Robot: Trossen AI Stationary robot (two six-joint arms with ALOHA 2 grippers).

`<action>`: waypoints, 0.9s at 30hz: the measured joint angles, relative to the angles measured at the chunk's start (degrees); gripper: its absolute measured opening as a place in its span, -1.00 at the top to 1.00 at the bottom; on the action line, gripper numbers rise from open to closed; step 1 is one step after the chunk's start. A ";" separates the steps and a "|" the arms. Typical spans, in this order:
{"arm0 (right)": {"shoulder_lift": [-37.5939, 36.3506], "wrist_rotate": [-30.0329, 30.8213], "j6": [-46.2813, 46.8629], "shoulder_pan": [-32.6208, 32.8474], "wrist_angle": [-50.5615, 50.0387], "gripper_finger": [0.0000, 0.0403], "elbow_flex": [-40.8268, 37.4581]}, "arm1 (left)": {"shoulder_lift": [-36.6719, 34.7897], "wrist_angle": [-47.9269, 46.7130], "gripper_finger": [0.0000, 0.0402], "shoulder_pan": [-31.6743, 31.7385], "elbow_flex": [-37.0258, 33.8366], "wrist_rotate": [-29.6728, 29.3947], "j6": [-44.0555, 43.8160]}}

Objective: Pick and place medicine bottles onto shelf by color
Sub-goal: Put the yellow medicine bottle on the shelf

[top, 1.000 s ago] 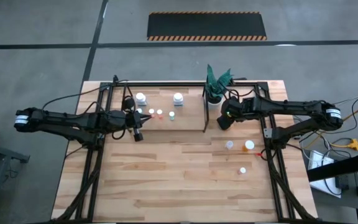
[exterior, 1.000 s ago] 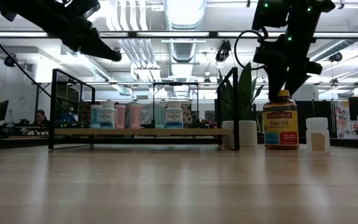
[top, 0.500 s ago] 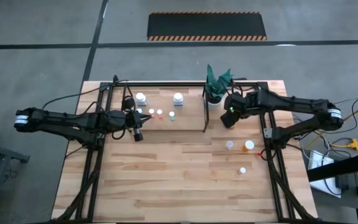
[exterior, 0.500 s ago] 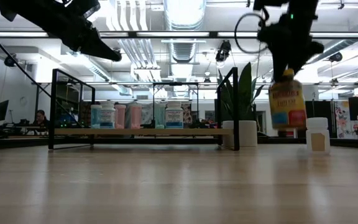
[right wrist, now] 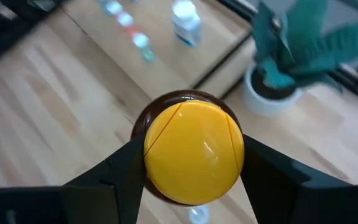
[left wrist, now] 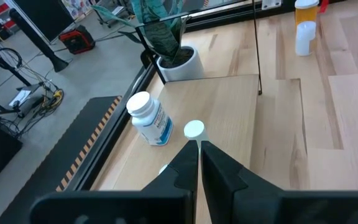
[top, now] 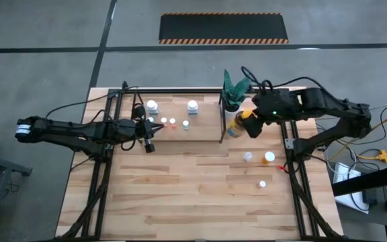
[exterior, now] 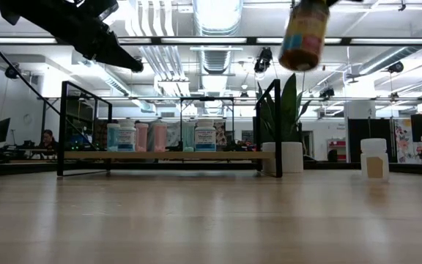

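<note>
- Broadly, the tabletop (top: 180, 195) is wide open toward the near side; the shelf and plant crowd along its far edge, so any swinging is safest over the bare planks.
- On the shelf (top: 207, 114), several bottles already stand in a row: two white-capped ones (top: 152, 105) at the back and small pink and green ones in front. Its right part looks free.
- My right gripper (top: 252, 123) holds the big amber bottle (top: 234, 126) by its yellow cap, lifted well clear of the tabletop and hanging just beside the shelf's right black bar, near the potted plant (top: 232, 91). I judge those two are what I must not clip.
- My left gripper (left wrist: 197, 163) is pinched tight on nothing, hovering over the shelf's left part.
- Three small bottles (top: 269, 157) are left on the tabletop by the right frame leg, so the job looks past halfway.
</note>
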 joint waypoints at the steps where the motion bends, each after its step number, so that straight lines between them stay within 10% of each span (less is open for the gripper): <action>1: 0.47 0.33 -0.47 0.45 0.50 -0.06 1.05 | 0.00 0.00 0.99 0.00 -0.02 0.00 0.00; 27: 35.14 -2.48 -27.36 -7.11 10.34 -0.09 19.77 | 0.00 0.04 0.99 -0.04 -0.02 0.02 -0.02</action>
